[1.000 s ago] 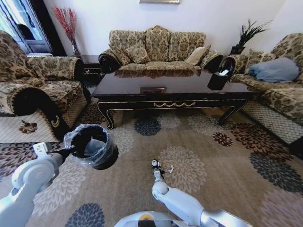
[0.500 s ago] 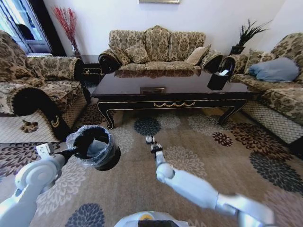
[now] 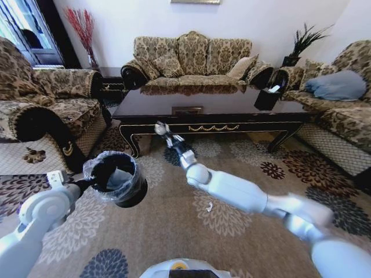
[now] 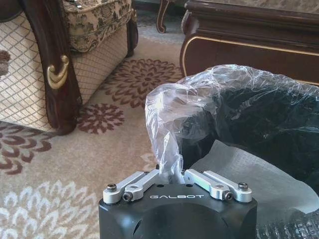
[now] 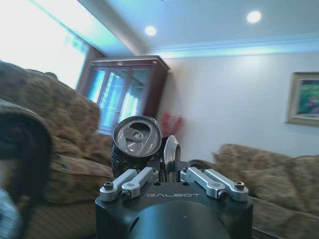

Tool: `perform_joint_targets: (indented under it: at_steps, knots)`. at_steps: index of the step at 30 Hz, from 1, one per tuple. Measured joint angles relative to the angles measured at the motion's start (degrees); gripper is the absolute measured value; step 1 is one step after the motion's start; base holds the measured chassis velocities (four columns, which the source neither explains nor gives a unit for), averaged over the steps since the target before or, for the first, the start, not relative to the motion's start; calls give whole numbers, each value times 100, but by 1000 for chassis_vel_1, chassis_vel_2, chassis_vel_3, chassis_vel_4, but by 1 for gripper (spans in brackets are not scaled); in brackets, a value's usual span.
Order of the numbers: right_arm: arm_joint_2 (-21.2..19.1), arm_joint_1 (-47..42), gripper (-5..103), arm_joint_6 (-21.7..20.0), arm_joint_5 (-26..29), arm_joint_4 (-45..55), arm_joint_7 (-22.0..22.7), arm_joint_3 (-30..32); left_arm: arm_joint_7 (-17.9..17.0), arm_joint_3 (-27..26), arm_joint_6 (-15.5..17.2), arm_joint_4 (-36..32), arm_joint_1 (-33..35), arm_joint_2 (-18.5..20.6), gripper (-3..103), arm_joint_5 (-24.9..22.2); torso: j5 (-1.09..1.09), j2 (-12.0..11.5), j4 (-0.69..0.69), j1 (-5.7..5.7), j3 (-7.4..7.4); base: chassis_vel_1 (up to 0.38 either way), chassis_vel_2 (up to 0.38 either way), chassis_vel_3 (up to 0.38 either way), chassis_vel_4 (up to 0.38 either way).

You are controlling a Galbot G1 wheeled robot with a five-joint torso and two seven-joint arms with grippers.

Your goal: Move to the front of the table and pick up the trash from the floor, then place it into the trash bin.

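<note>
My right gripper (image 3: 163, 131) is raised in front of the table (image 3: 232, 106), shut on a piece of trash, a small dark can with a silver top (image 5: 135, 139). In the right wrist view the can sits between the fingers (image 5: 171, 150), its top tilted toward the camera. My left gripper (image 3: 86, 185) is shut on the liner-wrapped rim of the trash bin (image 3: 116, 177) and holds it above the floor (image 3: 168, 231). A white paper sheet (image 4: 239, 172) lies inside the bin (image 4: 259, 114). A small pale bit of trash (image 3: 208, 206) lies on the carpet below my right arm.
Patterned sofas stand to the left (image 3: 40, 110), behind the table (image 3: 194, 58) and to the right (image 3: 342, 110). A black tissue box (image 3: 268, 97) sits on the table's right end. Open carpet lies between me and the table.
My right arm has lifted from the carpet and swung up and left toward the table with the can in its grip. The bin in my left gripper has barely shifted.
</note>
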Motion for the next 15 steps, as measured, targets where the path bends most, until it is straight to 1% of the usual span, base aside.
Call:
perform_joint_targets:
  at_steps: [1,3,5,7,9,10,12,14,15]
  knots:
    - [178,101,14,-25,92,44,-11,-104,10,6,1,48,-44,19,2,-3,-1,0,1,0,0,0,0,0,0]
    - [492,243,14,9,83,4,-75,-314,27,4,0,120,-120,38,2,-7,-1,0,4,0,-1,0,0,0,0]
    - [547,270,14,29,64,-22,-88,-363,34,2,0,134,-137,41,2,-10,-1,0,4,0,0,0,0,0,0]
    - [771,389,14,160,-85,-152,-185,-660,83,2,-1,206,-243,54,2,-12,-2,0,1,0,0,0,0,0,0]
    - [886,446,14,240,-171,-216,-236,-827,101,2,-7,236,-292,54,2,-18,-1,0,-1,0,0,0,0,0,0]
    - [886,446,14,240,-171,-216,-236,-827,101,2,-7,236,-292,54,2,-18,-1,0,-1,0,0,0,0,0,0]
    - [1077,478,14,299,-244,-279,-265,-1112,113,-5,-24,259,-315,36,2,-20,-1,0,-1,0,-1,0,0,0,0]
    - [1201,428,14,304,-301,-342,-261,-1233,114,-14,-25,261,-315,15,2,-21,-1,0,2,0,-1,0,0,0,0]
    - [1201,428,14,304,-301,-342,-261,-1233,114,-14,-25,261,-315,15,2,-21,-1,0,2,0,-1,0,0,0,0]
